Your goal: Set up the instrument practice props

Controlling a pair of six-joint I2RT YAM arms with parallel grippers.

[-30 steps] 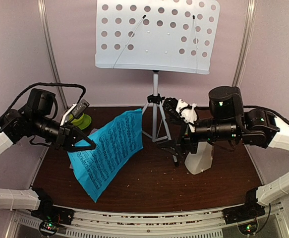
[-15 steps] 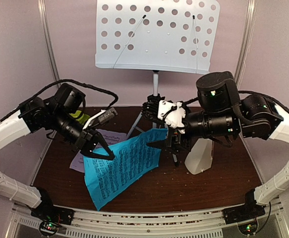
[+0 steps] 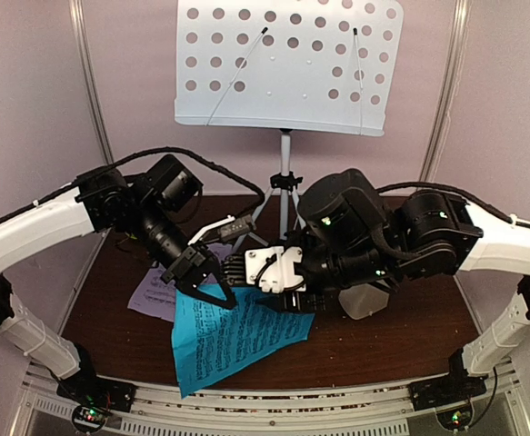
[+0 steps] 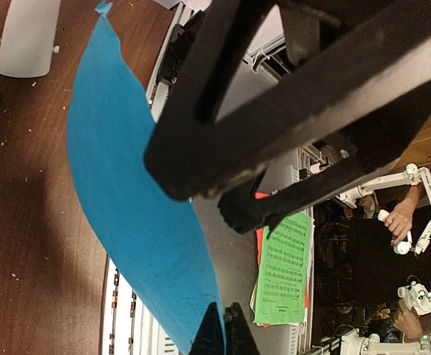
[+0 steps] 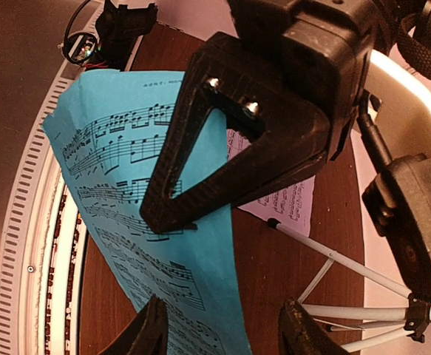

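The left gripper [image 3: 217, 292] is clamped on the upper edge of the cyan paper sheet of printed music [image 3: 233, 341], holding it tilted above the front middle of the brown wooden table [image 3: 401, 336]. The right gripper [image 5: 226, 334] has its jaws apart, with the sheet's side edge between them. A lilac music page [image 3: 151, 295] lies flat on the table, just left of the sheet.

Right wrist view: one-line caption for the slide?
Left gripper pinches the cyan sheet-music page; right gripper, open, straddles its edge; lilac page and tripod legs behind.
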